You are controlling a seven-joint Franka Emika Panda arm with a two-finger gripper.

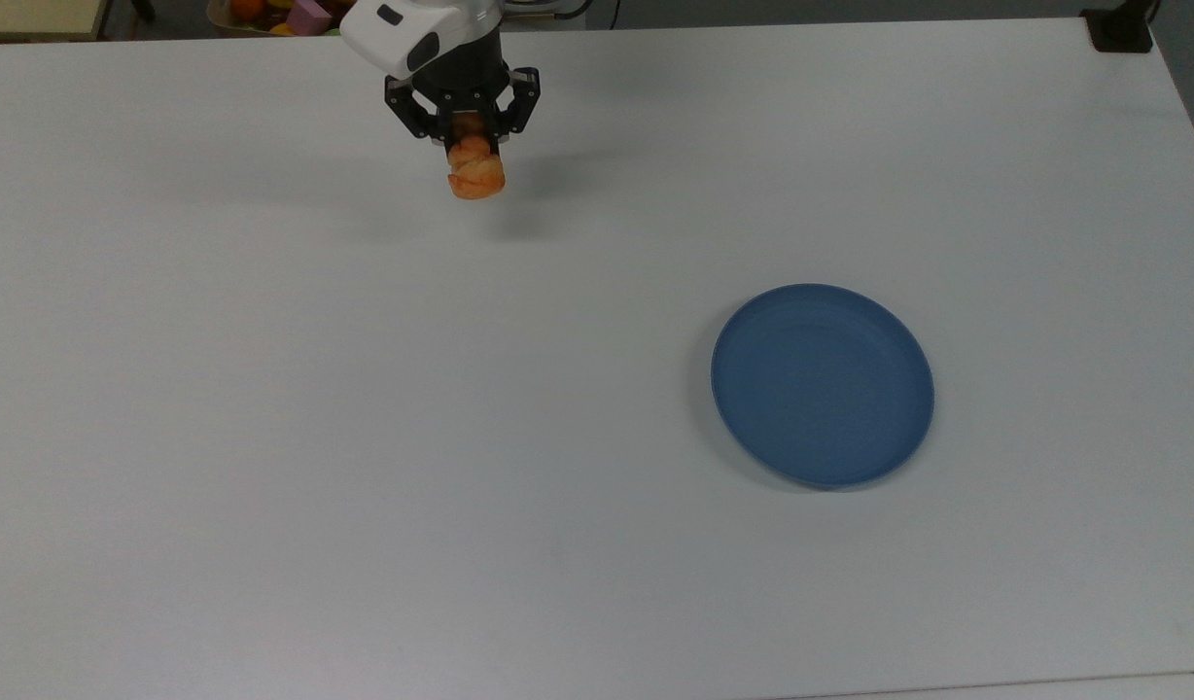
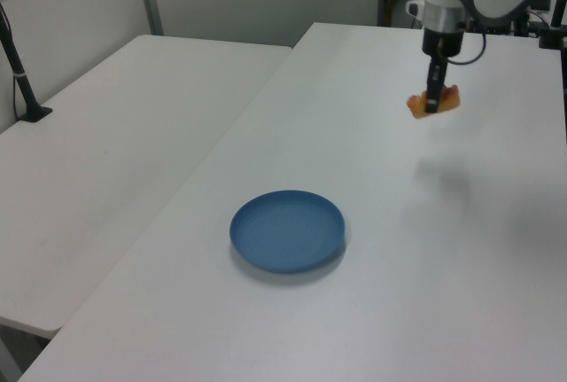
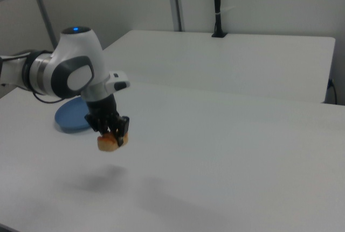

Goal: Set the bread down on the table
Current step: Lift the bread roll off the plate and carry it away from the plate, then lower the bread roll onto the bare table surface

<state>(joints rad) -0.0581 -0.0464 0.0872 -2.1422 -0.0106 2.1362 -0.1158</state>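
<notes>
Top view showed the bread (image 1: 475,173) pinched in the jaws of the gripper (image 1: 470,148), held above the desk (image 1: 364,389) near its far edge. Its shadow lay on the white surface beneath, and the blue plate (image 1: 822,385) sat well apart toward the top view's right.

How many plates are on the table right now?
1. The blue plate lies flat on the white table, toward the top view's right, with nothing on it. The bread is held in the pincer, above the table, far from the plate.
</notes>
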